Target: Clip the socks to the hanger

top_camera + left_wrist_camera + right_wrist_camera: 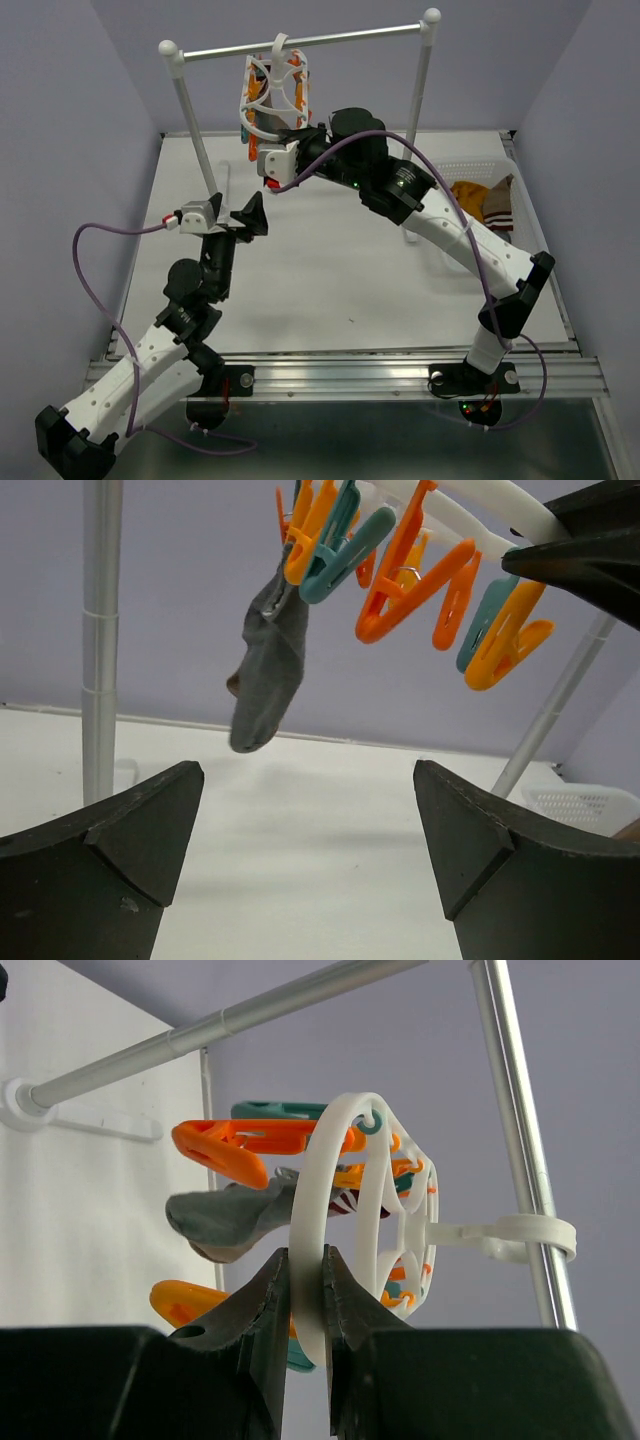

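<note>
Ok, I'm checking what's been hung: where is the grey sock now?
In the left wrist view, the grey sock hangs clipped to the hanger, upper left, just right of the rack post.

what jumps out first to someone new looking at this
A white hanger bristling with orange and teal clips hangs from the rack's bar, its rim pinched by the right fingers. One grey sock dangles from a clip, with the left fingers wide open and empty nearby.
</note>
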You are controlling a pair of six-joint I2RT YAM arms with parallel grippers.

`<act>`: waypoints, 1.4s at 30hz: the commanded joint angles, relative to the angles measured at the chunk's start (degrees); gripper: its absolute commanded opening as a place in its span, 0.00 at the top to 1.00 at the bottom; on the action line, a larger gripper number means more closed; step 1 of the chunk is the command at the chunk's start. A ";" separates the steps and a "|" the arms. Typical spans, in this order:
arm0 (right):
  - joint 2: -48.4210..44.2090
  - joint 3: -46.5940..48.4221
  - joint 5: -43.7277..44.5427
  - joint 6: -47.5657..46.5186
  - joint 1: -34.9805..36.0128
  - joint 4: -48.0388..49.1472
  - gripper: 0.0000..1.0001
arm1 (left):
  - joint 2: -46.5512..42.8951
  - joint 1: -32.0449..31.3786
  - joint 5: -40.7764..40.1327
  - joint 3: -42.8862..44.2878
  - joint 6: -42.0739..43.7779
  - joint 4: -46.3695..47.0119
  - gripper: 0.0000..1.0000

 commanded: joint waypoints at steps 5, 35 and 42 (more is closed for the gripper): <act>-0.16 3.28 3.09 0.98 0.64 3.40 0.99 | 2.74 0.88 15.64 -1.13 14.74 10.59 0.01; 1.86 5.92 5.99 1.33 0.64 2.95 0.99 | 23.75 36.13 84.65 19.26 0.68 25.09 0.01; 2.39 6.62 5.90 2.12 0.64 2.95 0.99 | 25.08 36.40 85.54 19.88 -1.43 28.96 0.03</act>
